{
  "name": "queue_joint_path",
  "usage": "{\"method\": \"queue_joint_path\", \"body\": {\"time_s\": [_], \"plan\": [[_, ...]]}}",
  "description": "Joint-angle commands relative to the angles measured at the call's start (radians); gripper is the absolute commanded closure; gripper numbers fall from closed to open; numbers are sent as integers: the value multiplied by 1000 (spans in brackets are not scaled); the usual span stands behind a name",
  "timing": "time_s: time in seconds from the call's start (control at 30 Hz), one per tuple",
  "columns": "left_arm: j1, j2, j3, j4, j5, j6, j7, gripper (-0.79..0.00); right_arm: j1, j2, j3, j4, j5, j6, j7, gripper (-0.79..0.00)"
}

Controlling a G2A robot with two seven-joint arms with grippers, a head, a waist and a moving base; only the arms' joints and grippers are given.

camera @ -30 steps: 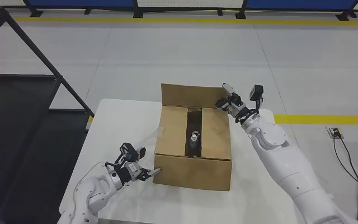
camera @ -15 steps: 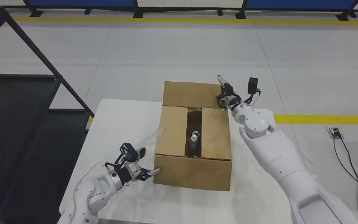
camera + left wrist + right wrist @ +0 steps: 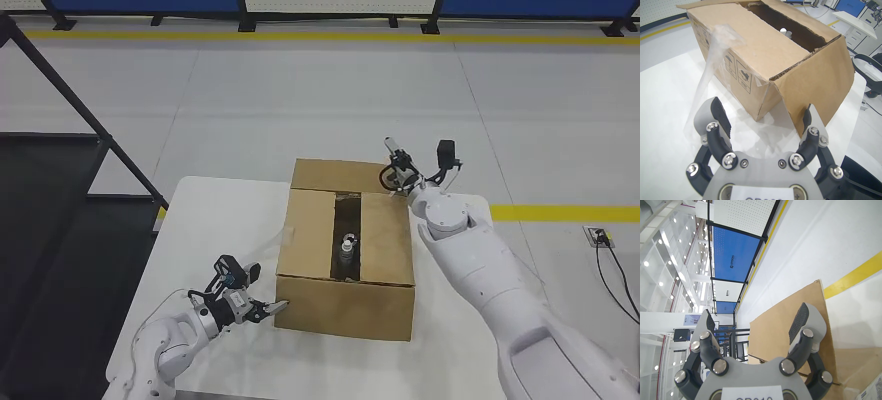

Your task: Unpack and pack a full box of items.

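A brown cardboard box (image 3: 345, 262) stands in the middle of the white table (image 3: 215, 235), its top flaps parted along a dark slot. A white bottle cap (image 3: 347, 241) shows through the slot, also seen as a bottle cap (image 3: 783, 30) from the left wrist. The far end flap (image 3: 335, 173) leans outward and down. My right gripper (image 3: 397, 168) is open at the box's far right corner, at the lowered flap (image 3: 789, 321). My left gripper (image 3: 268, 309) is open low on the table at the box's near left corner (image 3: 761, 106). A strip of clear tape (image 3: 715, 56) hangs from the box's side.
A black metal frame (image 3: 80, 120) stands off the table's left side. Yellow floor lines (image 3: 565, 212) run behind and to the right of the table. Bare tabletop lies left of the box.
My right gripper has swung left and towards the far flap, which has gone from more upright to leaning outward and down. The left arm has kept still.
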Motion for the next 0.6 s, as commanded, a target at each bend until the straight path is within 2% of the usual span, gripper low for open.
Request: {"method": "queue_joint_path", "body": {"time_s": [0.0,0.57], "plan": [[0,0,0,0,0,0,0,-785,2,-7,4,15,0,-3,3,-785],[0,0,0,0,0,0,0,-785,18,-39,49,93,-12,-18,23,-785]]}}
